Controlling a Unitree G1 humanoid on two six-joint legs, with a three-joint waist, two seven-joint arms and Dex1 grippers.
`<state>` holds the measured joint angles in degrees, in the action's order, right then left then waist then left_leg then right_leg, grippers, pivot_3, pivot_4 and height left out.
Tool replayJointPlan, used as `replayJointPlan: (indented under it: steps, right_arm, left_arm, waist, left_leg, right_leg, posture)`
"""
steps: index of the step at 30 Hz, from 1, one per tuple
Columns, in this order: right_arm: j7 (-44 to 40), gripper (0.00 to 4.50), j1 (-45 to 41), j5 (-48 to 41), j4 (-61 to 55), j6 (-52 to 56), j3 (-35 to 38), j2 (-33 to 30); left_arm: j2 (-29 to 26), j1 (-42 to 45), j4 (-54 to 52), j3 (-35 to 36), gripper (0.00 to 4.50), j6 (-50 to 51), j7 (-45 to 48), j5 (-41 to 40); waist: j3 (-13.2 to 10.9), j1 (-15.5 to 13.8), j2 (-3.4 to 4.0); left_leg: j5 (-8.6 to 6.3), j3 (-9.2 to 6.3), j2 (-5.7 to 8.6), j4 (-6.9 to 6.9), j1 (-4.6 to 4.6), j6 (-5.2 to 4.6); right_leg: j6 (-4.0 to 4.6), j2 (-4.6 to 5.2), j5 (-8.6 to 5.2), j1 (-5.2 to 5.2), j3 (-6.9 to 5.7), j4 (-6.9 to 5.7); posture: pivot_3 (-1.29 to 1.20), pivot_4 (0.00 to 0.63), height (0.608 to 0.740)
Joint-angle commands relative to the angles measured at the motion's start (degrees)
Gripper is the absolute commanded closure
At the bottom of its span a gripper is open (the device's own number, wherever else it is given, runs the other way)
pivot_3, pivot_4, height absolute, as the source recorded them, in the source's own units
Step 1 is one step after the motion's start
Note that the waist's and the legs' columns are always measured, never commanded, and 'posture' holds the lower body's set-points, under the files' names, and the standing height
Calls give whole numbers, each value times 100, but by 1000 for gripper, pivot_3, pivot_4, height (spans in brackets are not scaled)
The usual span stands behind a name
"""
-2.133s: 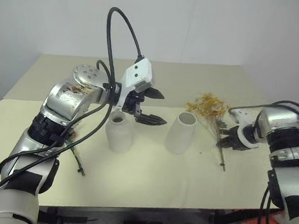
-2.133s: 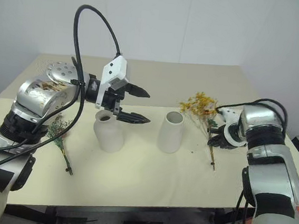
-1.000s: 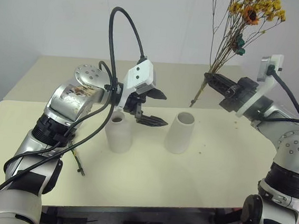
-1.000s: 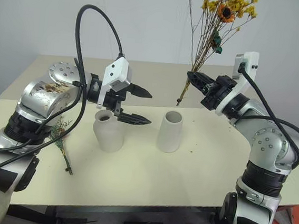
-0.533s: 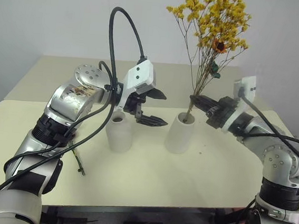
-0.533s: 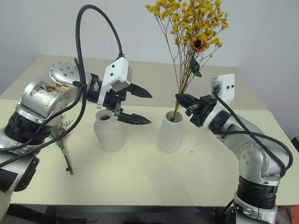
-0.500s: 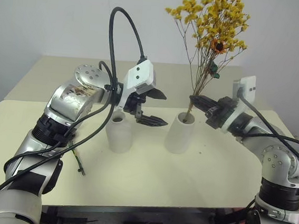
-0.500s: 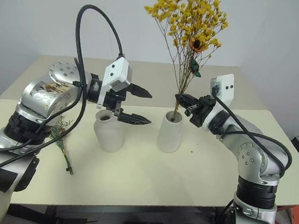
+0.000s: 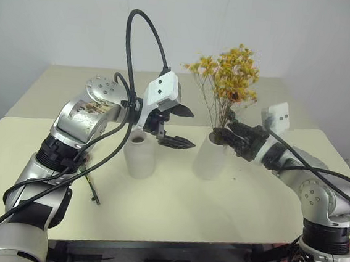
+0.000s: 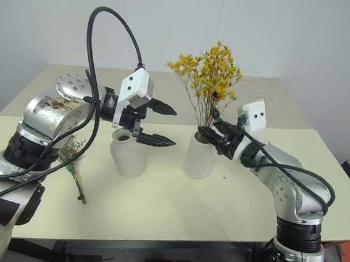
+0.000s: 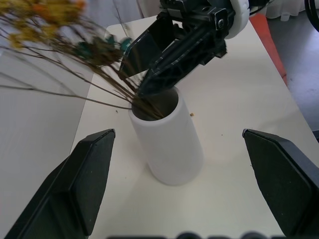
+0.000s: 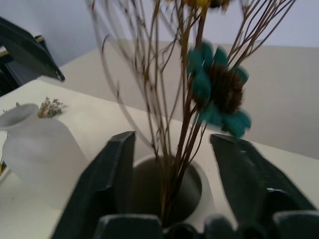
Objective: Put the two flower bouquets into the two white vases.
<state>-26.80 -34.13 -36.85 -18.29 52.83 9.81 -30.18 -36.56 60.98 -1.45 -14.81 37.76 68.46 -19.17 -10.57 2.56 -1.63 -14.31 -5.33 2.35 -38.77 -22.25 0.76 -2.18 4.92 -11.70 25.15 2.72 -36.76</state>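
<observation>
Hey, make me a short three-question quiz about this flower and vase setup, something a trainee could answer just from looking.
1. True or false: the yellow bouquet has its stems inside the wide vase.
2. Multiple choice: where is the green sprig bunch? A) in the narrow-necked vase B) lying on the table C) held by the left gripper
3. Fill in: the right gripper has its fingers ____ on either side of the stems.

Key: 1 true; 2 B; 3 open
</observation>
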Motion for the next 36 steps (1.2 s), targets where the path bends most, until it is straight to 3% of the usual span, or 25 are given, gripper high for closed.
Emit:
replayJointPlan:
  steps: [1,6,12,17,21,29,36]
  right_arm:
    - [-102,154,37,-138,-426,-49,205,-223]
    - [-479,35,346,-430,-828,199,424,-839]
    - [-1405,35,501,-766,-908,335,643,-2076]
    - [-1838,35,412,-1072,-789,367,731,-2521]
    - [-2043,35,500,-1278,-1003,302,662,-2589]
    - [-1965,35,369,-1231,-1214,6,91,-1963]
    - [-1954,35,301,-1099,-1198,-154,-262,-1628]
  left_arm:
    - [-89,87,-133,142,0,-34,60,-8]
    - [-110,117,-119,159,0,-40,70,-1]
    - [-258,50,-103,262,0,-30,48,6]
    - [-511,-186,-305,542,0,230,-88,-116]
    - [-775,-487,-725,978,0,878,-315,-444]
    - [-2127,-1862,-2081,2387,0,2704,-901,-1172]
    - [-2385,-2811,-3094,3464,0,4299,-1710,-1641]
  waist:
    - [0,0,0]
    - [0,-9,0]
    - [0,-1,0]
    - [-1,10,0]
    - [-1,6,0]
    - [-2,4,-1]
    - [-3,-41,-3]
  left_leg:
    - [0,0,0,0,1,0]
    - [0,0,-1,-2,2,-1]
    - [-3,2,-4,-4,3,-5]
    - [-3,6,-9,-6,12,-5]
    - [-5,9,-17,-5,13,-8]
    - [-12,9,-24,-9,18,-19]
    - [-12,4,-27,-10,22,-18]
  right_leg:
    - [0,0,0,0,0,0]
    - [-1,-1,-1,-2,0,0]
    - [-3,-4,-2,-5,-1,4]
    - [-4,-8,-3,-13,1,4]
    - [-4,-15,-3,-13,5,5]
    - [-5,-21,-5,-12,9,3]
    - [-18,-25,-12,-21,5,7]
  posture:
    - [0,150,740]
    - [0,150,740]
    - [0,150,740]
    - [0,150,740]
    - [0,150,740]
    - [0,150,740]
    - [0,150,740]
